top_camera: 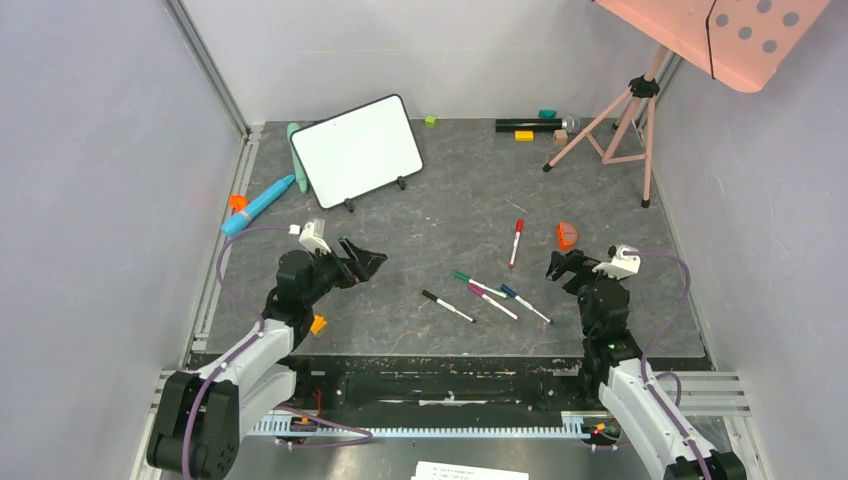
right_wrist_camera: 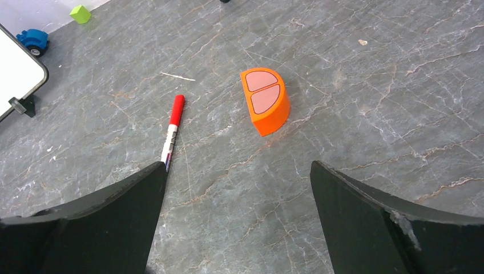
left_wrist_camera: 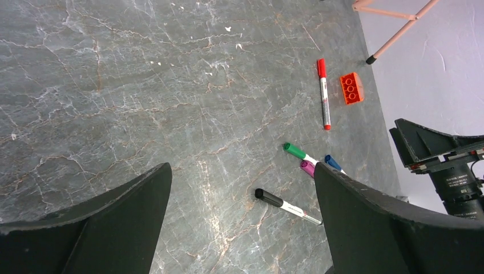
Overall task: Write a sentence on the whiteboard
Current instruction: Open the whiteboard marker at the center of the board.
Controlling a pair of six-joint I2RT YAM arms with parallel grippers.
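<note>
The whiteboard [top_camera: 357, 150] stands tilted at the back left of the mat, blank; no writing shows on it, and its corner [right_wrist_camera: 17, 77] shows in the right wrist view. Several markers lie mid-mat: black [top_camera: 447, 306], green [top_camera: 468, 280], magenta [top_camera: 492, 301], blue [top_camera: 525, 304] and red [top_camera: 516, 242]. My left gripper [top_camera: 364, 263] is open and empty, left of the markers; its view shows the black marker [left_wrist_camera: 287, 206] between the fingers. My right gripper [top_camera: 562, 268] is open and empty, near the red marker [right_wrist_camera: 173, 131].
An orange half-round block [top_camera: 567, 235] lies by my right gripper. A blue-orange toy [top_camera: 256, 205] and a teal stick [top_camera: 296, 155] lie at the left. A pink tripod [top_camera: 620, 115] with a dotted panel stands back right. Small blocks [top_camera: 524, 134] line the back edge.
</note>
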